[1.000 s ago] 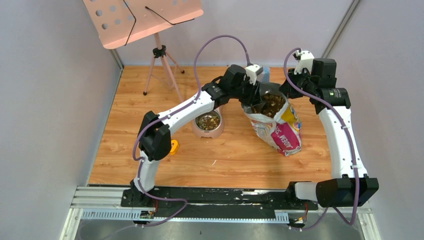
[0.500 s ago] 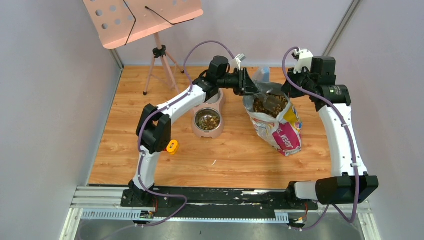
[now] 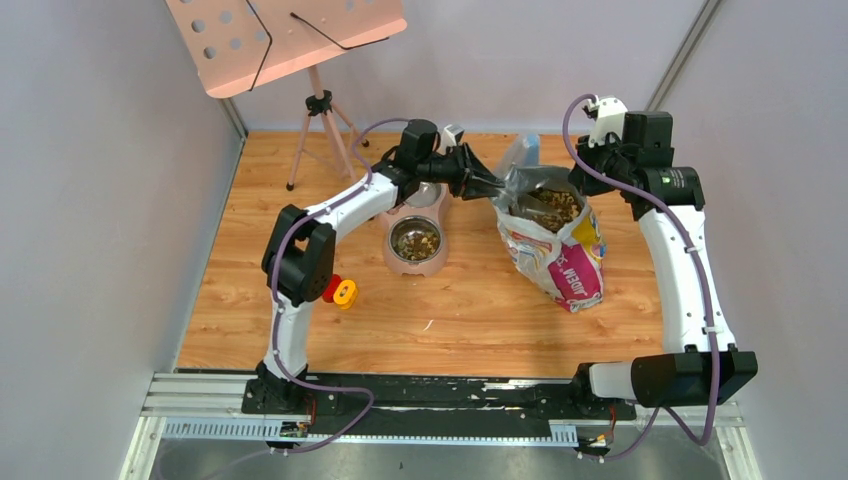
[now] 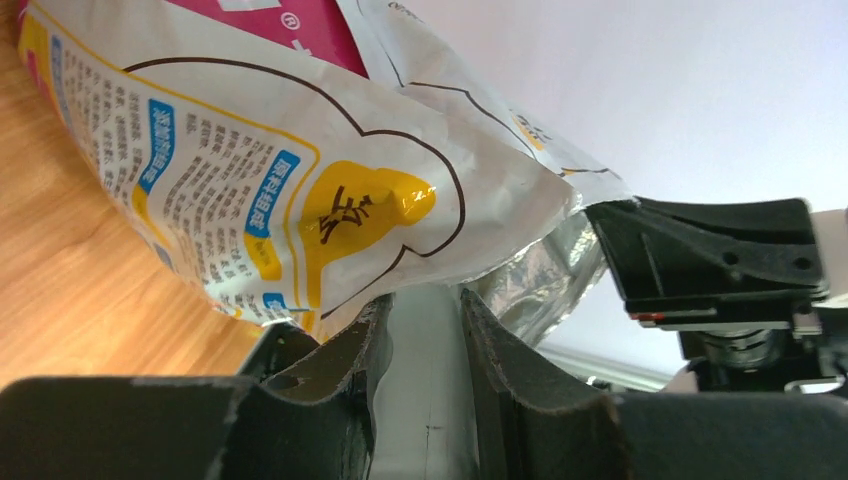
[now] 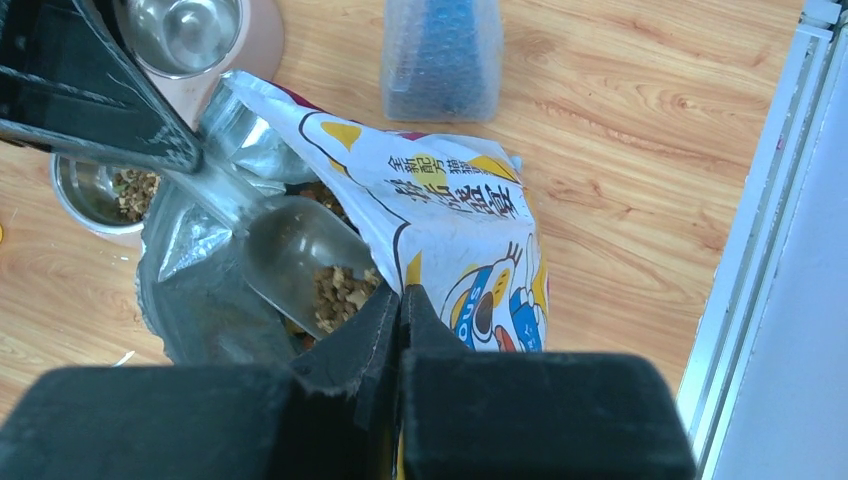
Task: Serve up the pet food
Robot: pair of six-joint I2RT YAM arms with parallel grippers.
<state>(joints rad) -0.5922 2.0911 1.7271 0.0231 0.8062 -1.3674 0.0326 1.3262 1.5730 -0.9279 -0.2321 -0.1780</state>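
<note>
The left arm reaches from its base with the elbow bent and passes over the far end of the pink feeder [image 3: 437, 264]. Its wrist is rolled sideways, and the left fingers [image 4: 365, 350] are clamped on the handle of a grey scoop [image 5: 300, 250]. The right arm rises and folds forward, with the right fingers [image 5: 385, 320] pinched together on the rim of the bag [image 3: 565, 270]. On the wooden surface [image 3: 470, 310] a red-and-yellow toy [image 3: 340, 290] lies beside the left arm, and a clear packet [image 5: 440, 55] stands behind the bag. Pet food [image 5: 335, 285] sits in the scoop inside the bag's open mouth, fills the bag, and lies in the feeder's near steel bowl [image 3: 415, 240].
</note>
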